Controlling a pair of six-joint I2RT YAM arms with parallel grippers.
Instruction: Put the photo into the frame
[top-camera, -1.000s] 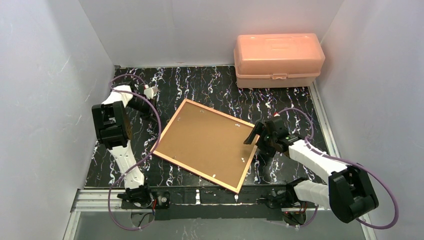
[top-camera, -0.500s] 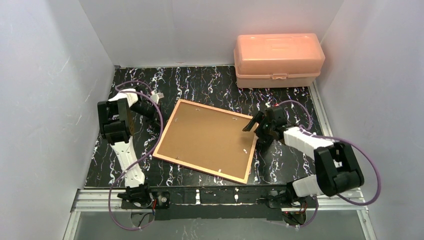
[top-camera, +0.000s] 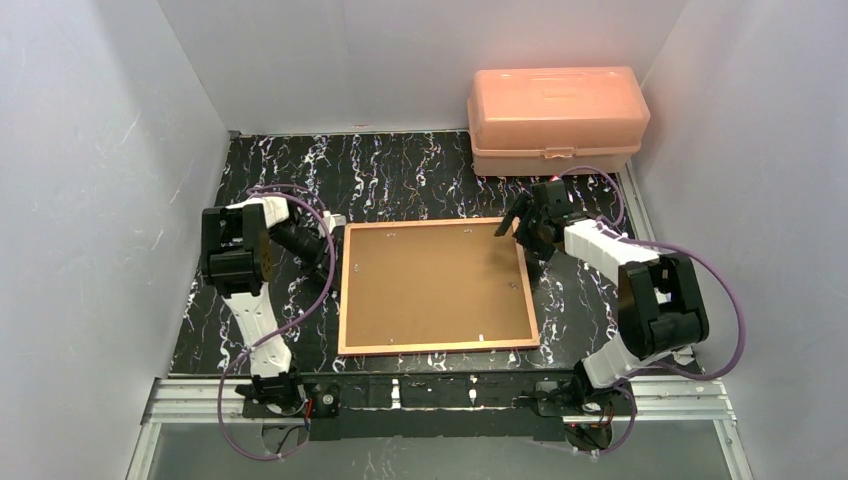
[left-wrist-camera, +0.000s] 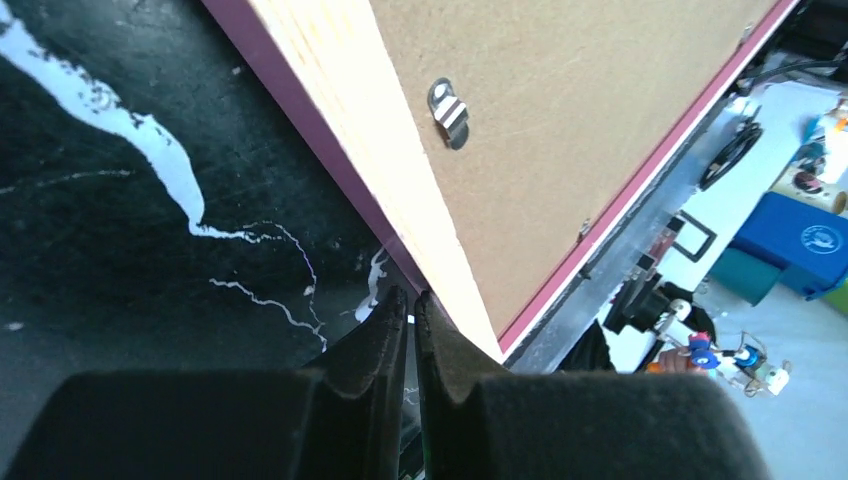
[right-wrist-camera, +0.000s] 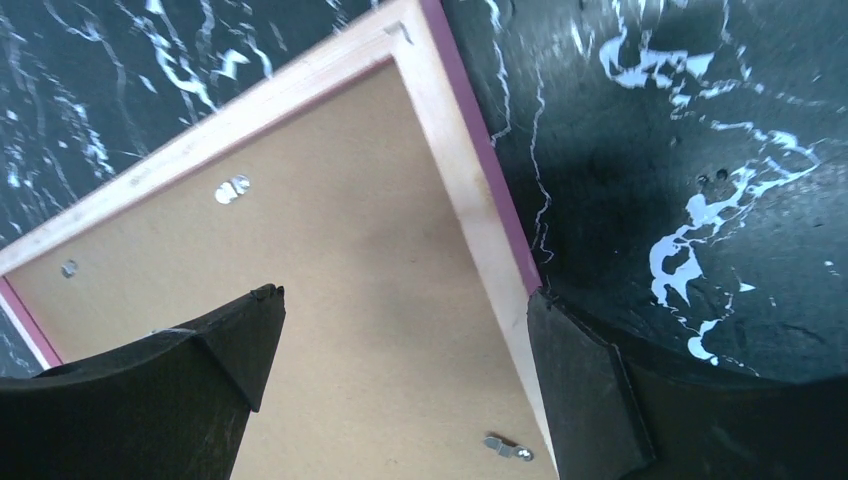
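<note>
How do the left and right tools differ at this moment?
The left tool is shut; the right tool is wide open. The left sits beside the frame's left edge; the right straddles its right rail near the far corner. Neither grips anything.

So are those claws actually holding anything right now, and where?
Nothing is held. The left gripper is shut empty beside the frame's edge; the right gripper stands open astride its corner.

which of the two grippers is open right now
The right gripper, jaws spread wide at the frame's far right corner; the left gripper is shut tight at the frame's left edge.
</note>
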